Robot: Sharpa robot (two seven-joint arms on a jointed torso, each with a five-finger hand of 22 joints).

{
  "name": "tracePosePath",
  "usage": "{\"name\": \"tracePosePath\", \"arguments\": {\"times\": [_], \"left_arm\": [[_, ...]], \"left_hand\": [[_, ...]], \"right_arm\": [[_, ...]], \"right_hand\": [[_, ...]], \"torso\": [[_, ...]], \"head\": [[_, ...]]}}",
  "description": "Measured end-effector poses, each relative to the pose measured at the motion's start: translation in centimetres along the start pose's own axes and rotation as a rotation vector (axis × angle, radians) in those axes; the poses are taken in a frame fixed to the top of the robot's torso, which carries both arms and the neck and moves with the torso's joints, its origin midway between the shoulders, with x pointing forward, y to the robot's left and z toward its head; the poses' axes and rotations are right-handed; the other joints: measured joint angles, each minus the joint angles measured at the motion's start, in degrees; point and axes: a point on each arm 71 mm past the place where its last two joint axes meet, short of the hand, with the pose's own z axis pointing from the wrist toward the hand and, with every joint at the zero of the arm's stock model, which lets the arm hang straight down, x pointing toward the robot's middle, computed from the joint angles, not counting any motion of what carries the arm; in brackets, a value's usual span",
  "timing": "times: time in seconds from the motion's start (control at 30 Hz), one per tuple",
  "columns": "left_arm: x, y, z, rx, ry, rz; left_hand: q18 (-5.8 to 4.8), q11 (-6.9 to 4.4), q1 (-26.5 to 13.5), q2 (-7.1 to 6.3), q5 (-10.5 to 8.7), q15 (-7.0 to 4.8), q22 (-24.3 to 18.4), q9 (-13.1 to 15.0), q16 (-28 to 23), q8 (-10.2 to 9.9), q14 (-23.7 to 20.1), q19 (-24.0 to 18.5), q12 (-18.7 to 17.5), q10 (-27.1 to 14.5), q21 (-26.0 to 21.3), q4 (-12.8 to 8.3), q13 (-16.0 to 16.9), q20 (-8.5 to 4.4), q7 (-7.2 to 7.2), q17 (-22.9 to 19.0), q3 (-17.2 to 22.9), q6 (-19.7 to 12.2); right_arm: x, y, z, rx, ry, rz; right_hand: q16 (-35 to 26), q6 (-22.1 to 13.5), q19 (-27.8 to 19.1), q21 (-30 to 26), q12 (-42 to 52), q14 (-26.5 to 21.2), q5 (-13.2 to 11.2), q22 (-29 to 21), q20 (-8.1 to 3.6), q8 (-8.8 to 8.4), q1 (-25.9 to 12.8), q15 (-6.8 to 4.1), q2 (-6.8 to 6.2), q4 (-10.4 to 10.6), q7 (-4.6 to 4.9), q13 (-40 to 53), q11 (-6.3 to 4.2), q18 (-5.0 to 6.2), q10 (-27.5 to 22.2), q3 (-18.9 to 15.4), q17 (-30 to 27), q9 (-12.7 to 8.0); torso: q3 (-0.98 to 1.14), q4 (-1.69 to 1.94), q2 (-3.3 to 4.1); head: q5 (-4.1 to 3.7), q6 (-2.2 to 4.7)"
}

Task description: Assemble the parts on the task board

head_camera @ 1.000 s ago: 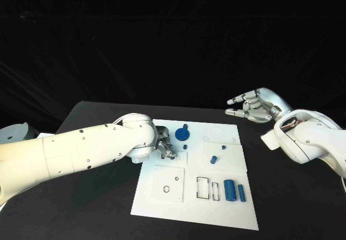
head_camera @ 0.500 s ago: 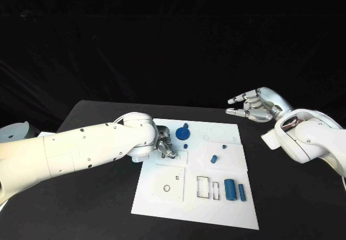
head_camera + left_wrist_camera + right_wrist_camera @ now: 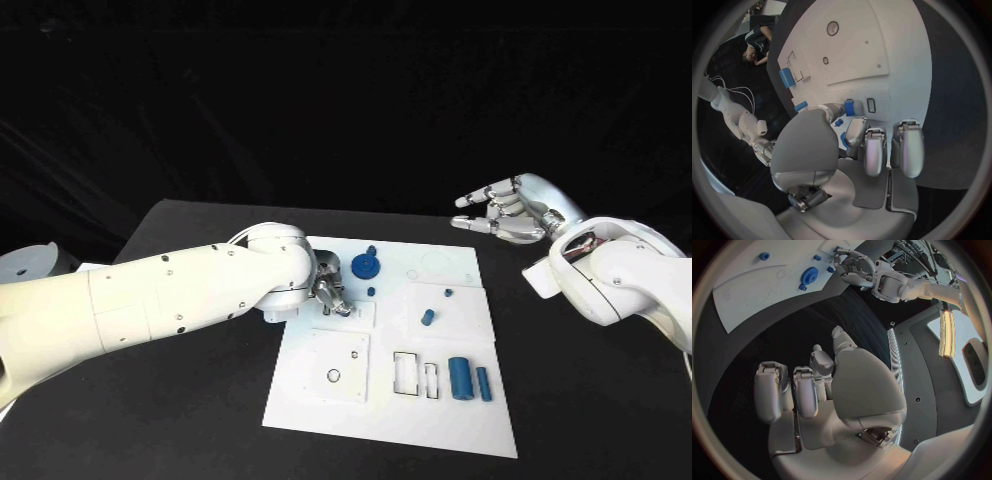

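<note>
The left arm (image 3: pixel 159 300) reaches in across the black table (image 3: pixel 173 400) and ends at the left edge of the white task board (image 3: pixel 389 420). The left hand (image 3: pixel 326 292) rests low over the board's upper left part, fingers curled downward. In the left wrist view the left hand (image 3: pixel 861 150) has its fingertips (image 3: pixel 849 108) closed around a small blue part (image 3: pixel 849 107) just beside a small rectangular slot in the board (image 3: pixel 898 60); it looks like a pinch, though the contact is partly hidden.

Just right of that hand, a blue gear (image 3: pixel 366 267) stands on the board, with a small blue peg (image 3: pixel 372 249) at its far side and a small blue stud (image 3: pixel 371 293) just nearer. Further right, a short blue pin (image 3: pixel 427 319) lies tilted near the board's middle, and a tiny blue knob (image 3: pixel 447 294) sits just beyond it. In the near right part, two outlined rectangular slots (image 3: pixel 417 376) lie beside a thick blue cylinder (image 3: pixel 460 380) and a thinner blue rod (image 3: pixel 483 385), both lying lengthwise, close together.

Off the board's far right corner, the right hand (image 3: pixel 505 212) hovers above the table, fingers spread and loosely bent, holding nothing. The right wrist view shows the same right hand (image 3: pixel 817 385) empty over dark table, well apart from the board.
</note>
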Motion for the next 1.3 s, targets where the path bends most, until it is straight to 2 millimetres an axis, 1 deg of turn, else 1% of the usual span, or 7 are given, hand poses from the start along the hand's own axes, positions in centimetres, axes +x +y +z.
{"name": "tracePosePath", "arguments": {"times": [0.13,0.27,0.3,0.4,0.6,0.93,1.3], "left_arm": [[-0.08,-0.09,0.18,-0.002,0.008,0.004],[-0.16,-0.21,0.37,-0.003,0.013,0.004],[-0.18,-0.21,0.41,-0.004,0.015,0.003],[-0.25,-0.24,0.52,-0.006,0.018,0.001],[-0.34,-0.23,0.66,-0.008,0.024,-0.002],[-0.42,-0.2,0.83,-0.012,0.028,-0.004],[-0.48,0.0,0.99,-0.021,0.026,-0.006]], "left_hand": [[0.0,-0.18,-1.4,0.74,0.0,0.0,0.0,-0.1,0.0,0.0,0.0,0.0,0.4,0.2,0.0,0.0,0.2,0.0,-0.02,0.0,0.0,0.2],[0.0,-0.39,-4.1,1.29,0.0,0.0,0.0,0.0,0.0,0.0,0.0,0.0,0.4,0.4,0.0,-2.9,0.0,0.0,-0.24,0.0,0.8,0.8],[0.0,-0.41,-5.0,1.47,-0.01,0.0,0.0,0.0,0.0,-0.2,0.0,0.0,0.4,0.6,0.0,-4.5,0.0,0.0,-0.47,0.0,1.6,1.0],[0.0,-0.49,-6.7,1.81,-0.01,0.0,0.0,-0.3,0.0,-0.7,0.0,0.0,0.4,0.7,0.0,-6.2,0.1,0.0,-0.89,0.0,1.7,1.4],[0.0,-0.5,-8.1,2.01,-0.01,-0.23,0.0,-0.5,0.0,-0.9,-0.2,0.0,0.7,0.7,0.0,-7.8,0.8,0.0,-1.18,0.0,1.4,1.7],[0.0,-0.7,-9.7,2.56,0.01,-0.42,0.0,-0.9,0.0,-1.3,0.0,0.0,1.1,0.9,0.2,-6.8,1.3,0.0,-1.75,0.0,-1.3,3.0],[0.0,-0.9,-11.9,2.85,0.05,-0.63,0.0,-0.8,0.0,-1.3,-0.2,0.0,1.1,1.1,0.5,-4.6,1.7,-0.42,-1.99,0.0,-8.0,4.0]], "right_arm": [[0.01,0.01,-0.01,0.0,0.001,0.0],[0.01,0.01,-0.02,0.0,0.001,0.0],[0.0,0.01,-0.03,0.0,0.002,0.0],[0.01,0.02,-0.04,0.0,0.002,0.0],[0.0,0.02,-0.06,0.0,0.003,0.0],[0.03,0.04,-0.08,0.0,0.006,0.001],[0.03,0.04,-0.09,0.0,0.007,0.001]], "right_hand": [[0.0,0.0,0.0,0.0,0.0,0.0,0.0,0.0,0.0,0.0,0.0,0.0,0.0,0.0,0.0,0.0,0.0,0.0,0.0,0.0,0.0,0.0],[0.0,0.0,0.0,0.0,0.0,0.0,0.0,0.0,0.0,0.0,0.0,0.0,0.0,0.0,0.0,0.0,0.0,0.0,0.0,0.0,0.0,0.0],[0.0,0.0,0.0,0.0,0.0,0.0,0.0,0.0,0.0,0.0,0.0,0.0,0.0,0.0,0.0,0.0,0.0,0.0,0.0,0.0,0.0,0.0],[0.0,0.0,0.0,0.0,0.0,0.0,0.0,0.0,0.0,0.0,0.0,0.0,0.0,0.0,0.0,0.0,0.0,0.0,0.0,0.0,0.0,0.0],[0.0,0.0,0.0,0.0,0.0,0.0,0.0,0.0,0.0,0.0,0.0,0.0,0.0,0.0,0.0,0.0,0.0,0.0,0.0,0.0,0.0,0.0],[0.0,0.0,0.0,-0.2,0.0,0.0,0.2,0.0,0.0,0.0,0.0,0.0,0.0,-0.2,0.0,0.0,0.0,0.0,0.0,-0.2,0.0,0.0],[-0.2,0.0,0.0,-0.2,0.0,0.0,0.2,0.0,0.0,0.0,0.0,0.0,0.0,-0.2,0.0,0.0,0.0,0.0,0.0,-0.2,0.0,0.0]], "torso": [[0.02,0.0,-0.01],[0.02,-0.01,-0.01],[0.02,-0.01,-0.01],[0.02,-0.02,-0.02],[0.03,-0.02,-0.02],[0.01,0.05,-0.02],[-0.02,0.09,-0.02]], "head": [[-0.04,-0.06],[-0.05,-0.14],[-0.05,-0.15],[-0.1,-0.15],[-0.12,-0.18],[-0.18,-0.29],[-0.26,-0.43]]}}
